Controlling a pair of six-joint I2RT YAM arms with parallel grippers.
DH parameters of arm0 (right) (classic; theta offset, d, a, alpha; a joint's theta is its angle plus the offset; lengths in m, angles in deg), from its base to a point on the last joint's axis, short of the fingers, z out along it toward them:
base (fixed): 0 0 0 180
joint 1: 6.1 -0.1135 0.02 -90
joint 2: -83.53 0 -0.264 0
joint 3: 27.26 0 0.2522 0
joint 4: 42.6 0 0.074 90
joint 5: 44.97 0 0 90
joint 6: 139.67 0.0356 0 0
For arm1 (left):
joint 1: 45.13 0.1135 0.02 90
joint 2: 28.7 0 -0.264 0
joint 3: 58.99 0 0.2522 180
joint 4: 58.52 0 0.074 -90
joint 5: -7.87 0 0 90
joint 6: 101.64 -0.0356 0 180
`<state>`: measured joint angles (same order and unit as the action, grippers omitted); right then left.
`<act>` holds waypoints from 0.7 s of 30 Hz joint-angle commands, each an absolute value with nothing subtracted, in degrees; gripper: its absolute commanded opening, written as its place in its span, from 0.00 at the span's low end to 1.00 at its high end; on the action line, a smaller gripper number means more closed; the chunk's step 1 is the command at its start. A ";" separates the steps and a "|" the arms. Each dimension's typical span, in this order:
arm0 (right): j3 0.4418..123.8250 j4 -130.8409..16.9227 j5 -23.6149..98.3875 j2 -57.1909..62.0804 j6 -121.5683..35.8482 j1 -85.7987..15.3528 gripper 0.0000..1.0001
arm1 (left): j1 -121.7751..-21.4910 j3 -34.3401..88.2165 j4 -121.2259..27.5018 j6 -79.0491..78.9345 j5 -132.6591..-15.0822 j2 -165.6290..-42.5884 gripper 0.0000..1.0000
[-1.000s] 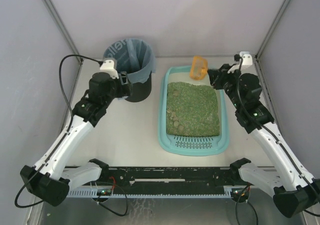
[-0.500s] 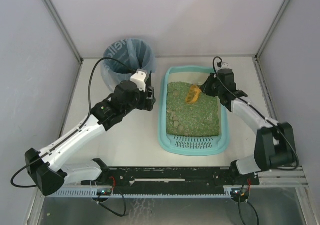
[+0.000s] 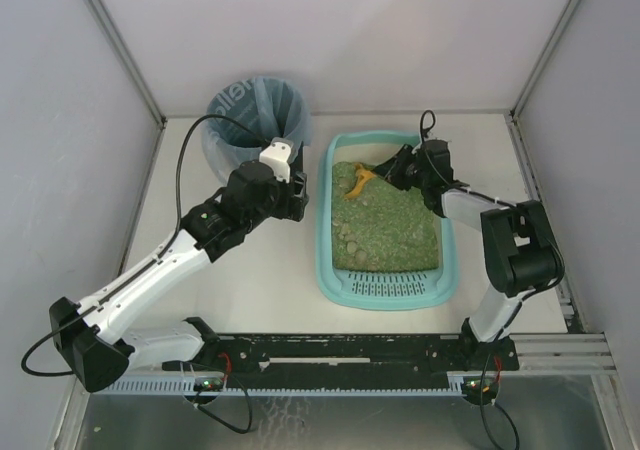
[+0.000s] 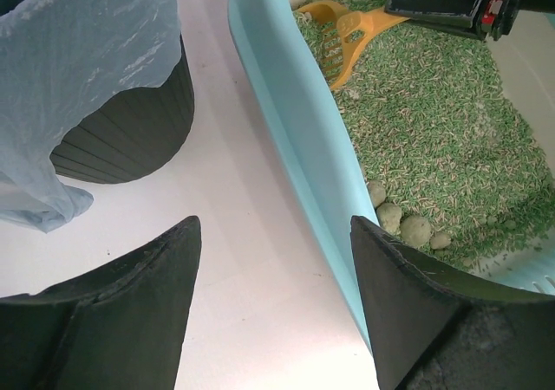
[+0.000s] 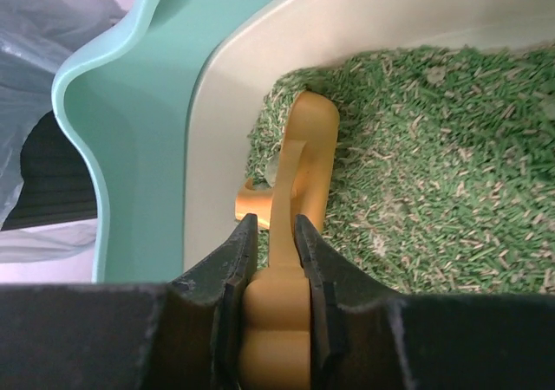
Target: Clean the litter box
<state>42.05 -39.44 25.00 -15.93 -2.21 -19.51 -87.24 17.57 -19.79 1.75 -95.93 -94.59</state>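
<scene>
My right hand [image 5: 276, 225] grips the orange slotted plastic scoop [image 5: 305, 147], dug into the far corner of the shallow light-teal plastic litter box [image 3: 325, 242] on the table [image 3: 250, 270]. My left hand [image 3: 298, 198] is open. Jerky lifting could fling green granules [image 3: 392, 220] out.

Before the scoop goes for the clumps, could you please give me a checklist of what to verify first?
1. Grip on scoop: ok, right gripper shut on its handle.
2. Tip in litter: ok, dug in at the far left corner of the box.
3. Sight of clumps: ok, by the left wall, nearer than the scoop.
4. Box clear of left gripper: ok, open above the table beside it.
5. Mouth of bin open: ok.
6. Load on scoop: cannot tell.
</scene>
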 commanded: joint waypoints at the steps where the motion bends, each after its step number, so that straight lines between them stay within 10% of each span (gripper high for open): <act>1: 41.43 -39.00 17.92 -15.88 2.19 -23.99 0.00 | -87.41 21.38 -20.77 0.56 -96.98 -92.90 0.74; 21: 23.86 -27.26 25.32 4.07 5.77 -19.61 0.00 | -87.41 21.47 -20.64 0.44 -97.16 -92.10 0.74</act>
<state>25.31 -35.50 25.48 0.74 3.51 -20.40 -87.24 17.57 -19.74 1.66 -96.79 -94.04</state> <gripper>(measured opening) 0.196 0.740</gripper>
